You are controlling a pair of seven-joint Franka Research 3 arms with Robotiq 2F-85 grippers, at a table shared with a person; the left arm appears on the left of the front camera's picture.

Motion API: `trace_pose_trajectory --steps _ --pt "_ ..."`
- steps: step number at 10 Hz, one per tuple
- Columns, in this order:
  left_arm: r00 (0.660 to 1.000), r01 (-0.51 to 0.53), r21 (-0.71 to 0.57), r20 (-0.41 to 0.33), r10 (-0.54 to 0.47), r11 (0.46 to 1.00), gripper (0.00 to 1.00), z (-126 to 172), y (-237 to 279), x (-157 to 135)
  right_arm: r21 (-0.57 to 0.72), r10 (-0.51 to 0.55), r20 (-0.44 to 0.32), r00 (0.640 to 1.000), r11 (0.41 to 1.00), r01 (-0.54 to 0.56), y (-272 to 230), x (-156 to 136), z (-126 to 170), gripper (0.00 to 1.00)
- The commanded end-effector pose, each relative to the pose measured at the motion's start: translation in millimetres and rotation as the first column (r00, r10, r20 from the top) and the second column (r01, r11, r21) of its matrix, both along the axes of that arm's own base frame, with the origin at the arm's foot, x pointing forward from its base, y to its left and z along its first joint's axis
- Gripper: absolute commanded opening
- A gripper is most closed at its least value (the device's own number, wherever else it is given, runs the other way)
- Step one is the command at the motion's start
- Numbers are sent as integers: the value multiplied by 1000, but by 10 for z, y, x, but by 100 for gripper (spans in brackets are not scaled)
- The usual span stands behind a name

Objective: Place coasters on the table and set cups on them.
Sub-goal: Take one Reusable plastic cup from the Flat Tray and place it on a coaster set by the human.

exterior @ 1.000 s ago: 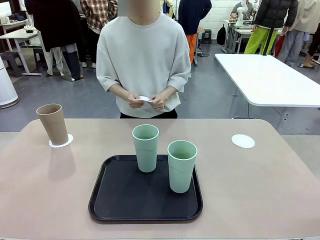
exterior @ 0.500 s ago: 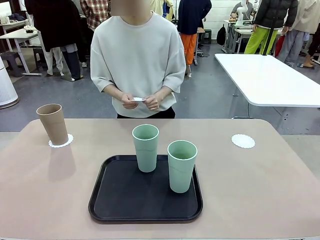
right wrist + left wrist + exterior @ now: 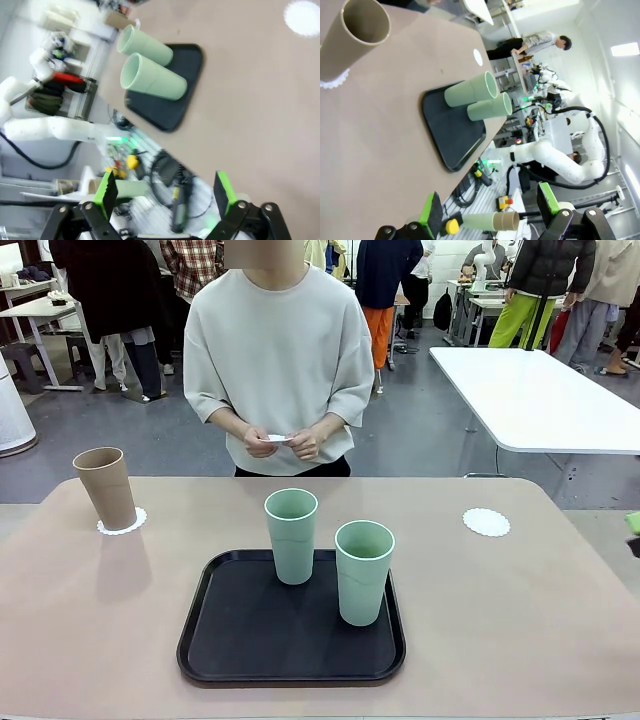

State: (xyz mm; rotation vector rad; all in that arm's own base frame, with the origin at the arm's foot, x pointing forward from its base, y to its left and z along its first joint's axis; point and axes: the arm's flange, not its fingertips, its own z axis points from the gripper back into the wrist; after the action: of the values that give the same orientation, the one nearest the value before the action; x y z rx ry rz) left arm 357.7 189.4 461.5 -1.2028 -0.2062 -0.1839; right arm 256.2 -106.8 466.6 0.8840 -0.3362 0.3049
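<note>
Left claw (image 3: 488, 204): jaws wide apart, nothing between the green pads. It hangs off the left end of the bench (image 3: 500, 620), looking across it.

Right claw (image 3: 165, 186): also wide and empty, held out past the bench's right side. One green pad of it pokes in at the right edge of the front view.

Nearest my left claw is the tan cup (image 3: 105, 487). It stands upright at the far-left corner, on a coaster (image 3: 122, 523) whose lacy rim shows around the base.

Middle of the bench, near side: black tray (image 3: 230, 640). Two mint cups stand upright on the tray's floor. The rear mint cup (image 3: 291, 536) stands toward the tray's far edge. The front mint cup (image 3: 363, 572) is to its right and closer to me. They are close together but not touching.

Far right: second coaster (image 3: 486, 522), flat on the bench by itself, well apart from the tray.

Beyond the far edge a person stands facing me. The person's hands (image 3: 262, 443) are together at the waist, pinching a small white piece (image 3: 279, 438). It is too small to tell what it is.
</note>
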Motion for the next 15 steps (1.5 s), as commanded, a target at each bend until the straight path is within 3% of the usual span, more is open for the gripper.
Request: trace_pose_trajectory --steps 1,3,6,8,9,10,13,14,15 --pt "1000 -3 -4 7 3 1000 100 19 7 -16 -174 31 202 979 985 5 378 279 -217 100" --pt "1000 -3 -4 7 3 1000 100 19 7 -16 -229 152 232 961 969 -98 648 505 -321 100" --pt "1000 -3 -4 7 3 1000 100 19 7 -16 -407 223 319 921 910 -79 1048 731 -576 100" --pt "1000 -3 -4 7 3 1000 100 19 7 -16 -486 280 403 871 872 -55 1266 793 -720 100" --pt "1000 -3 -4 7 3 1000 100 19 7 -16 -481 296 389 872 873 -82 1298 763 -745 100" --pt "1000 -3 -4 7 3 1000 100 19 7 -16 -468 268 336 903 880 -87 1075 1144 -258 100" --pt "1000 -3 -4 7 3 1000 100 19 7 -16 -485 285 353 891 870 -86 1162 1210 -301 100" --pt "1000 -3 -4 7 3 1000 100 19 7 -16 -489 474 453 755 840 -234 1193 1064 -381 100" --pt "1000 -3 -4 7 3 1000 100 19 7 -16 -554 631 515 580 762 -336 1424 1044 -495 100"
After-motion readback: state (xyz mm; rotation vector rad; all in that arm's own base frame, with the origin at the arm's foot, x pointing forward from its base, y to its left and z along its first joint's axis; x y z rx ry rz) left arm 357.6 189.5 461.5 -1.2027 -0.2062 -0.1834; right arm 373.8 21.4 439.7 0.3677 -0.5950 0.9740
